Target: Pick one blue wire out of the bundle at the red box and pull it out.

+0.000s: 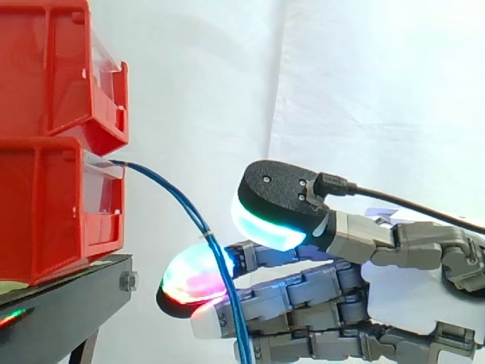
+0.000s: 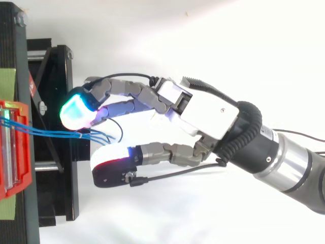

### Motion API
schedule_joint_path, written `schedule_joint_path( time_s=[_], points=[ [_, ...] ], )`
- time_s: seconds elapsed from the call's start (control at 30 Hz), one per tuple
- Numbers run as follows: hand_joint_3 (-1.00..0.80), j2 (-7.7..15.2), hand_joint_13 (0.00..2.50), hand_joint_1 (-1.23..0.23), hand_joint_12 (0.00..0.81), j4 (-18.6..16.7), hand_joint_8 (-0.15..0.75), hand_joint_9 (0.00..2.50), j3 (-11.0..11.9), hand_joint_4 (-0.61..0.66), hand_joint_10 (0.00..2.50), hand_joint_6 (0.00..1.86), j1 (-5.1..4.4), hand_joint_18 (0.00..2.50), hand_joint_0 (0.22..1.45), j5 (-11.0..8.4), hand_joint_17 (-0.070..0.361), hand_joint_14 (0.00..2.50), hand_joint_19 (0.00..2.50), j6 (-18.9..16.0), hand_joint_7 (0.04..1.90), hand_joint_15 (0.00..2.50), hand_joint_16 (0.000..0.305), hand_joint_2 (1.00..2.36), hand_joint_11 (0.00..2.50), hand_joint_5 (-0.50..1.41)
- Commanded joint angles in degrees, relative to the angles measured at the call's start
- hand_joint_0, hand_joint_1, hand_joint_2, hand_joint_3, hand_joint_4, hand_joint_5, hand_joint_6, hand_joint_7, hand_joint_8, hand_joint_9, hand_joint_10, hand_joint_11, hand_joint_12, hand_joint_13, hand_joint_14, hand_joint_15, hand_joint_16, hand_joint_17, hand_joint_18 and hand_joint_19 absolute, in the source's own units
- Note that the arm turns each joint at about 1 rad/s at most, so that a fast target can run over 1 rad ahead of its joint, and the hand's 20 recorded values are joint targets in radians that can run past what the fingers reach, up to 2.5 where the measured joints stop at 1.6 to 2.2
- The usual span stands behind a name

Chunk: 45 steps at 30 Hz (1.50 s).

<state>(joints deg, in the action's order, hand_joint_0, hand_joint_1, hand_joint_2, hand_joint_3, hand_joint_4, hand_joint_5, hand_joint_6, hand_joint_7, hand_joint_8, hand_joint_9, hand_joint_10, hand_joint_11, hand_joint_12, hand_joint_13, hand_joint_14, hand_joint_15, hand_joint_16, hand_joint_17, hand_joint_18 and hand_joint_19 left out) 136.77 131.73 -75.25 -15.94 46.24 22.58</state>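
The blue wires [image 1: 180,201] left the front lip of the lower red bin [image 1: 45,212] as a small bundle, arched out over the edge of the black stand [image 1: 68,303], then dropped steeply past the hand [image 2: 203,109]. From above they ran side by side out of the bin and fanned slightly at their free ends. The hand was open, its fingers nearly straight and the thumb pad [image 1: 269,220] standing well apart above them. The wires crossed the face of the glowing fingertip pad [image 1: 193,280] and appeared to touch it, but nothing was pinched yet.

These wires looked thin, light and springy; they held their own curve in the air, so they would likely bend rather than resist. Their smooth sheath would probably slip under a loose pinch. The strands lay almost touching, so one could easily drag its neighbours along. The best place to take hold seemed to be the hanging stretch just beside the fingertip pad, where the outermost strand stood a little clear — pinched firmly between thumb and finger, then drawn straight away from the bin.
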Motion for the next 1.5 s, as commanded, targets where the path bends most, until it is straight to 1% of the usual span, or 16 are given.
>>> schedule_joint_path(
  time_s=[0.0, 0.1, 0.13, 0.27, 0.4, 0.7, 0.8, 0.97, 1.03, 1.2, 1.27, 1.3, 1.33, 1.37, 1.47],
  points=[
    [-0.48, -0.01, 0.27, -0.61, 0.391, -0.51, 0.294, 0.72, 0.1, 0.33, 0.01, 0.5, -0.58, 0.22, 0.54, -0.45, 0.136, 0.01, 0.39, 0.01, 0.92, 0.15, 0.061, 1.0, 0.33, -0.13],
    [-0.48, -0.01, 0.27, -0.62, 0.39, -0.51, 0.294, 0.72, 0.1, 0.32, 0.01, 0.5, -0.67, 0.22, 0.54, -0.36, 0.136, 0.01, 0.39, -0.25, 0.92, 0.15, 0.061, 1.0, 0.34, -0.13],
    [-0.46, -0.01, 0.27, -0.62, 0.388, -0.51, 0.292, 0.72, 0.02, 0.32, 0.01, 0.5, -0.58, 0.22, 0.55, -0.36, 0.135, 0.01, 0.39, -0.34, 0.94, 0.15, 0.06, 1.0, 0.33, -0.12],
    [-0.41, -0.01, 0.27, -0.64, 0.384, -1.04, 0.294, 0.72, 0.28, 0.32, 0.01, 0.5, -0.76, 0.22, 0.58, -0.54, 0.133, 0.01, 0.39, -0.25, 1.05, 0.15, 0.059, 1.01, 0.33, -0.11],
    [-0.36, -0.01, 0.27, -0.66, 0.38, -0.51, 0.286, 0.71, 0.28, 0.3, 0.01, 0.5, -0.76, 0.22, 0.6, -0.54, 0.131, 0.01, 0.4, -0.34, 1.11, 0.15, 0.058, 1.01, 0.35, -0.12],
    [-0.35, -0.01, 0.27, -0.68, 0.381, -0.51, 0.285, 0.72, 0.72, 0.31, 0.01, 0.5, -0.67, 0.23, 0.61, -0.45, 0.131, 0.01, 0.4, -0.25, 1.17, 0.15, 0.058, 1.01, 0.37, -0.11],
    [-0.35, -0.01, 0.27, -0.68, 0.381, -0.25, 0.285, 0.72, 0.98, 0.31, 0.01, 0.5, -0.41, 0.23, 0.61, -0.36, 0.131, 0.01, 0.4, -0.25, 1.16, 0.16, 0.058, 1.01, 0.37, -0.11],
    [-0.36, -0.01, 0.28, -0.68, 0.381, -0.16, 0.285, 0.72, 1.07, 0.3, 0.02, 0.5, -0.23, 0.24, 0.6, -0.27, 0.131, 0.01, 0.41, -0.25, 1.18, 0.16, 0.058, 1.01, 0.37, -0.11],
    [-0.35, -0.01, 0.28, -0.68, 0.382, -0.16, 0.284, 0.72, 0.98, 0.3, 0.01, 0.5, -0.23, 0.24, 0.6, -0.27, 0.131, 0.01, 0.41, -0.25, 1.21, 0.16, 0.058, 1.01, 0.37, -0.1],
    [-0.32, -0.01, 0.29, -0.69, 0.38, -0.16, 0.288, 0.73, 1.07, 0.27, 0.01, 0.59, -0.23, 0.25, 0.62, -0.27, 0.13, 0.01, 0.41, -0.25, 1.1, 0.15, 0.058, 1.01, 0.38, -0.11],
    [-0.29, -0.01, 0.3, -0.7, 0.379, -0.16, 0.287, 0.74, 1.07, 0.27, 0.02, 0.66, -0.23, 0.26, 0.62, -0.27, 0.13, 0.01, 0.41, -0.25, 0.98, 0.16, 0.058, 1.02, 0.4, -0.13],
    [-0.28, -0.01, 0.3, -0.7, 0.379, -0.16, 0.289, 0.74, 1.07, 0.27, 0.02, 0.66, -0.23, 0.26, 0.62, -0.27, 0.13, 0.01, 0.4, -0.25, 0.98, 0.17, 0.058, 1.02, 0.4, -0.13],
    [-0.26, -0.01, 0.3, -0.7, 0.379, -0.16, 0.288, 0.74, 1.07, 0.26, 0.02, 0.69, -0.14, 0.26, 0.62, -0.27, 0.13, 0.01, 0.41, -0.25, 0.94, 0.17, 0.058, 1.02, 0.4, -0.14],
    [-0.24, -0.01, 0.31, -0.7, 0.38, -0.25, 0.289, 0.73, 1.07, 0.26, 0.02, 0.73, -0.23, 0.26, 0.62, -0.19, 0.13, 0.01, 0.41, -0.25, 0.86, 0.17, 0.058, 1.02, 0.41, -0.15],
    [-0.21, -0.01, 0.31, -0.71, 0.38, -0.16, 0.287, 0.74, 1.07, 0.26, 0.02, 0.78, -0.14, 0.27, 0.62, -0.27, 0.13, 0.01, 0.41, -0.25, 0.81, 0.17, 0.058, 1.02, 0.42, -0.16]
  ],
)
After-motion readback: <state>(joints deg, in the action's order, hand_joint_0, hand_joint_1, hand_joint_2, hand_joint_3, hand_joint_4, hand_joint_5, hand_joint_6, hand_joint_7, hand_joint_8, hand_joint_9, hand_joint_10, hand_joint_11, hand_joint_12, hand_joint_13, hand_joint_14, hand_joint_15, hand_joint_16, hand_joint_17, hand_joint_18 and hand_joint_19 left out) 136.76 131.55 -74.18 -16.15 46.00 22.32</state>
